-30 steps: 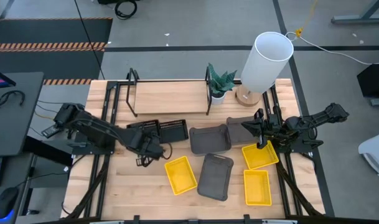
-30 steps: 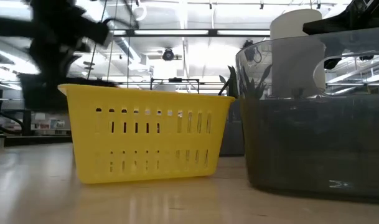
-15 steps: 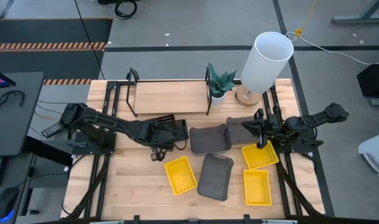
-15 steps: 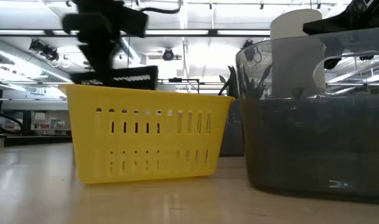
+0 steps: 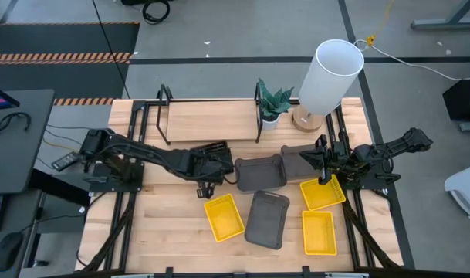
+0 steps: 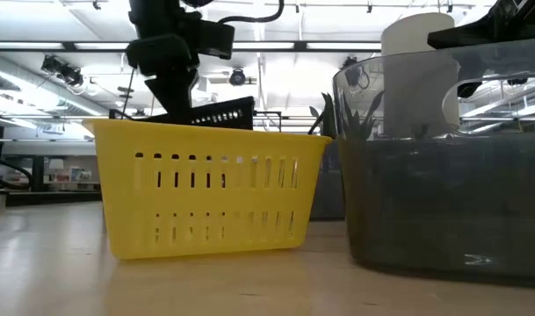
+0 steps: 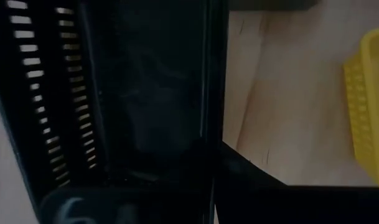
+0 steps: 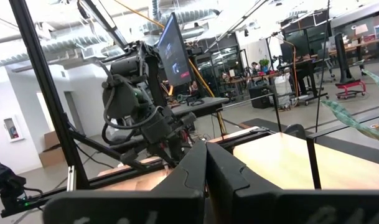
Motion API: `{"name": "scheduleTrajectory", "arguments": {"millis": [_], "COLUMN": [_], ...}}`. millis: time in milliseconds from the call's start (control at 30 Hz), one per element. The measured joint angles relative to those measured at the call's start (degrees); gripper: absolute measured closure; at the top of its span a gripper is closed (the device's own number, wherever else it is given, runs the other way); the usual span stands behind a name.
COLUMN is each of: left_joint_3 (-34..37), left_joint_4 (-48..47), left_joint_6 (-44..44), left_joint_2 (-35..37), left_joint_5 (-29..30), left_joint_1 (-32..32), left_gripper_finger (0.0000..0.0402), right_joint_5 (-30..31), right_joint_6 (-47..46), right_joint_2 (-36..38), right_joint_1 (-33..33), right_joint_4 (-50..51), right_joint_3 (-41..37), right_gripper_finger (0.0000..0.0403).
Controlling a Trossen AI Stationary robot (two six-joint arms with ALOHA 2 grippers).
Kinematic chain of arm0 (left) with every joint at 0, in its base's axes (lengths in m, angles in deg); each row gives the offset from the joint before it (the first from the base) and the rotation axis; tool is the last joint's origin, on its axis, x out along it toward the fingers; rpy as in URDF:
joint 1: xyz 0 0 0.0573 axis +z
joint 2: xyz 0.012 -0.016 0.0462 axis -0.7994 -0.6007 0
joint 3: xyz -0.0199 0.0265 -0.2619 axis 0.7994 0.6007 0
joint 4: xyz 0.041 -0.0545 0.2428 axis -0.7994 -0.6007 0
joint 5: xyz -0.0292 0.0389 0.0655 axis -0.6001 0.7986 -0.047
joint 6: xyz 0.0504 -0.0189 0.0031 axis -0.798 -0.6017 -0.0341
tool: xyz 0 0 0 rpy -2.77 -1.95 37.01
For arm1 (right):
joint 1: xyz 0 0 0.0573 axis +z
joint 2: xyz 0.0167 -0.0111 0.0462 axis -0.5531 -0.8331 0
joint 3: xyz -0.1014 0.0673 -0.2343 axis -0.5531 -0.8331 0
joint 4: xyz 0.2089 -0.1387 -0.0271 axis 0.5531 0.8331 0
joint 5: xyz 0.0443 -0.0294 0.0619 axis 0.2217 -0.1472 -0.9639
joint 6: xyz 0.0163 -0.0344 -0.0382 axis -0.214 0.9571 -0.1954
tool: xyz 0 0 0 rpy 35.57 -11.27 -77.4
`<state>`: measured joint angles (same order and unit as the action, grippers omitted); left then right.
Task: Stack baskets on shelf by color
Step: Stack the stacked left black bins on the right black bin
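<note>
My left gripper [image 5: 210,164] reaches over the table's middle and is shut on a black perforated basket [image 6: 216,114], which shows tilted behind a yellow basket [image 6: 206,189]. The second black basket is hidden under the arm and the held one. Three grey baskets [image 5: 259,174] [image 5: 300,161] [image 5: 267,218] and three yellow ones [image 5: 224,216] [image 5: 322,193] [image 5: 319,232] rest on their bottoms on the table. The shelf [image 5: 211,120] stands along the far edge. My right gripper [image 5: 325,168] waits, shut, above the right-hand grey basket. My left gripper holds the black basket by its slotted side wall [image 7: 46,112], coming from above with fingers pointing down [image 6: 175,92]. The basket sits tilted under the fingers, its right end higher. Its lower part is hidden behind the yellow basket.
A small potted plant [image 5: 273,104] and a white cylindrical lamp [image 5: 331,77] stand at the shelf's right end. Black frame loops [image 5: 163,104] rise at the shelf's ends. Bare wood lies along the near-left part of the table [image 5: 157,232].
My left gripper has moved toward the table's right and a little toward the far edge, carrying the black basket from the left toward the grey baskets. The basket has tipped, its right end now higher. My right arm has kept still.
</note>
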<state>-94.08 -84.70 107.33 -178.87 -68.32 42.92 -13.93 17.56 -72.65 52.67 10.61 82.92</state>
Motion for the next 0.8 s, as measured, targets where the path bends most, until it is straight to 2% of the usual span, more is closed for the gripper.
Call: {"name": "scheduleTrajectory", "arguments": {"millis": [333, 633, 800], "left_joint_3": [0.1, 0.1, 0.1], "left_joint_4": [-0.5, -0.1, -0.3], "left_joint_6": [-3.7, -4.2, -4.4], "left_joint_2": [-5.1, -5.2, -5.2], "left_joint_5": [-3.3, -5.3, -5.9], "left_joint_1": [0.2, 0.4, 0.3], "left_gripper_finger": [0.0377, 0.0264, 0.0222], "right_joint_5": [0.0, 0.0, 0.0], "right_joint_6": [0.0, 0.0, 0.0], "right_joint_2": [0.0, 0.0, 0.0], "right_joint_1": [0.0, 0.0, 0.0], "right_joint_4": [0.0, 0.0, 0.0], "right_joint_3": [0.0, 0.0, 0.0], "right_gripper_finger": [0.0391, 0.0391, 0.0391]}}
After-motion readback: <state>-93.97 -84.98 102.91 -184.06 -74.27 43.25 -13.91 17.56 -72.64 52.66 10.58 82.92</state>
